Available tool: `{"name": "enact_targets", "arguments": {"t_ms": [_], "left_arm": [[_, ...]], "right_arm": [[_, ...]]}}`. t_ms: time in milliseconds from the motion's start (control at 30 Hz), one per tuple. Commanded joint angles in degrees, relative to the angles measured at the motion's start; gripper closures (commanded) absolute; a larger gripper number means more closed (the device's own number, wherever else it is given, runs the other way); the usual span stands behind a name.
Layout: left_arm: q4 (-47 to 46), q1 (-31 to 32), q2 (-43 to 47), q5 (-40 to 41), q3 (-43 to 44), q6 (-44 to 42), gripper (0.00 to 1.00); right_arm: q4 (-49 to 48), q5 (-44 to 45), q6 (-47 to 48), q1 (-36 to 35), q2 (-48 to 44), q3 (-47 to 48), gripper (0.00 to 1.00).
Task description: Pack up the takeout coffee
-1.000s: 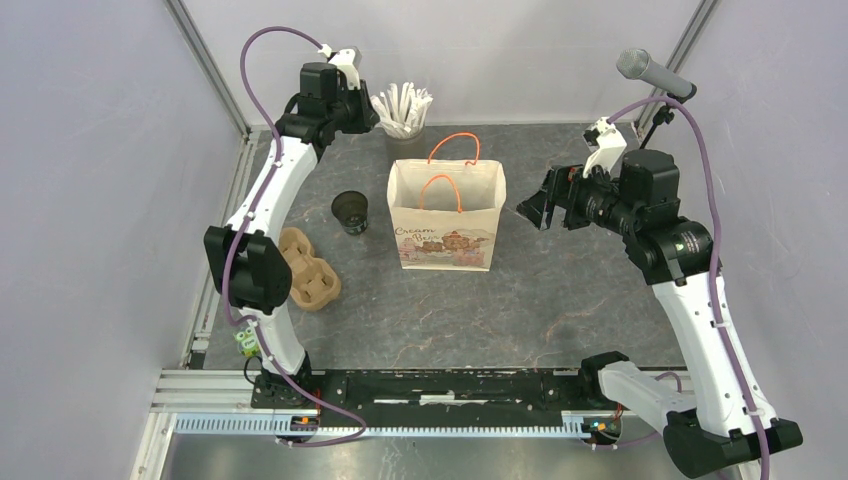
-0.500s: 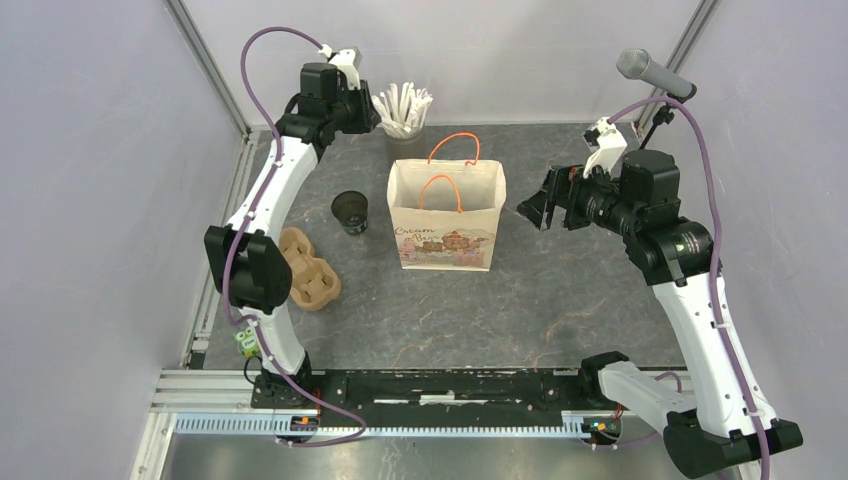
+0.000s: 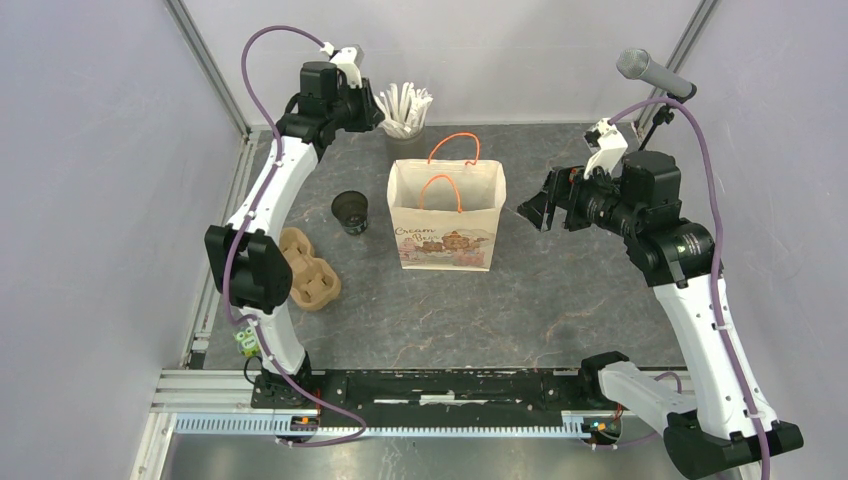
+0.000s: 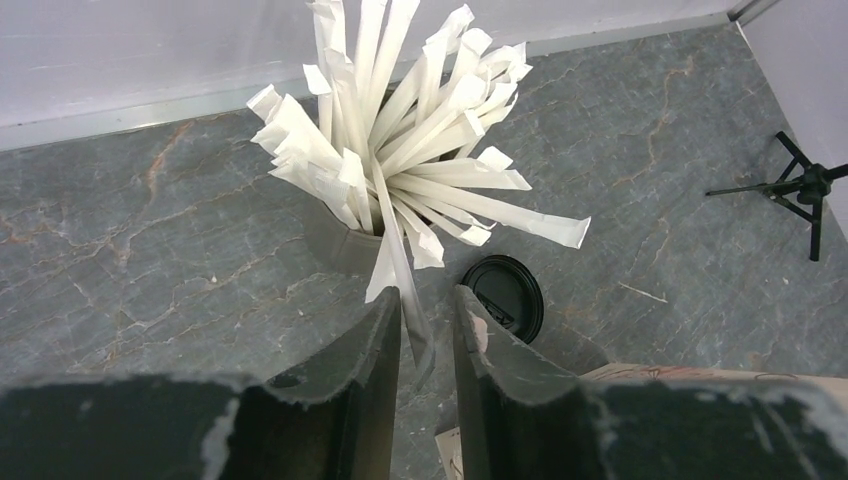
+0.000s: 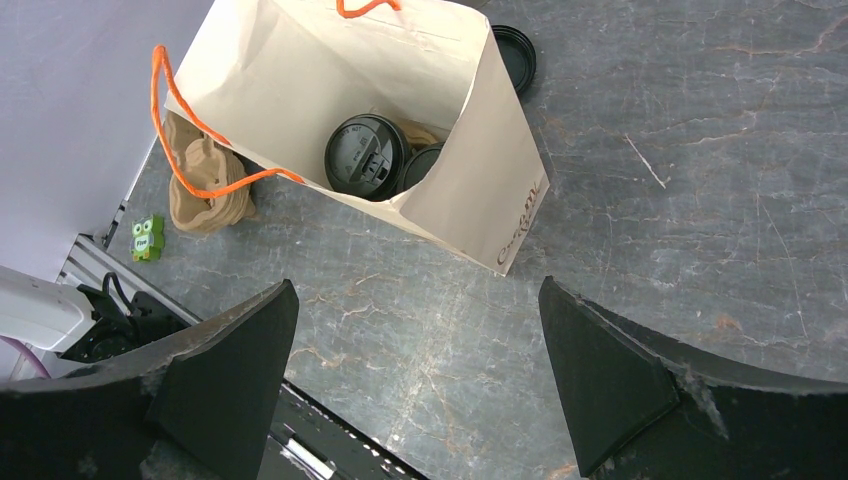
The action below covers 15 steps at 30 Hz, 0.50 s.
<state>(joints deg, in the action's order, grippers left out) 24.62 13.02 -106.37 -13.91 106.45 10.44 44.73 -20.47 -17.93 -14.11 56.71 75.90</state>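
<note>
An open black cup [image 3: 350, 212] stands left of the paper bag [image 3: 447, 215]. In the right wrist view a lidded black cup [image 5: 365, 157] and a second black cup [image 5: 425, 165] stand inside the bag [image 5: 300, 90]. A loose black lid [image 4: 503, 297] lies on the table behind the bag. It also shows in the right wrist view [image 5: 515, 55]. My left gripper [image 3: 372, 110] is at the grey cup of white straws [image 3: 403, 110]. Its jaws [image 4: 428, 310] stand a narrow gap apart with one straw end [image 4: 415, 330] between them. My right gripper [image 3: 535, 210] hangs wide open and empty right of the bag.
Brown pulp carriers [image 3: 308, 268] lie at the left of the table. A microphone [image 3: 655, 75] sticks in at the back right. A small black tripod [image 4: 800, 185] stands near the back wall. The bag's orange handles [image 3: 455, 150] stand up.
</note>
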Motion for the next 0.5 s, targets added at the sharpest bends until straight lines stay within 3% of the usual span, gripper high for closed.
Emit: {"name": "enact_targets", "arguments": {"t_ms": [0, 133, 467], "left_arm": [[-3.00, 0.34, -0.96, -1.77, -1.01, -0.08, 0.64], [-4.08, 0.34, -1.05, -2.50, -2.24, -1.46, 0.61], [-1.77, 0.34, -4.31, 1.44, 4.69, -0.64, 0.60]], "right_arm": [[-1.07, 0.23, 0.26, 0.18, -0.54, 1.01, 0.03], [-0.89, 0.11, 0.27, 0.14, -0.42, 1.27, 0.03], [-0.70, 0.25, 0.29, 0.14, -0.33, 1.50, 0.02]]}}
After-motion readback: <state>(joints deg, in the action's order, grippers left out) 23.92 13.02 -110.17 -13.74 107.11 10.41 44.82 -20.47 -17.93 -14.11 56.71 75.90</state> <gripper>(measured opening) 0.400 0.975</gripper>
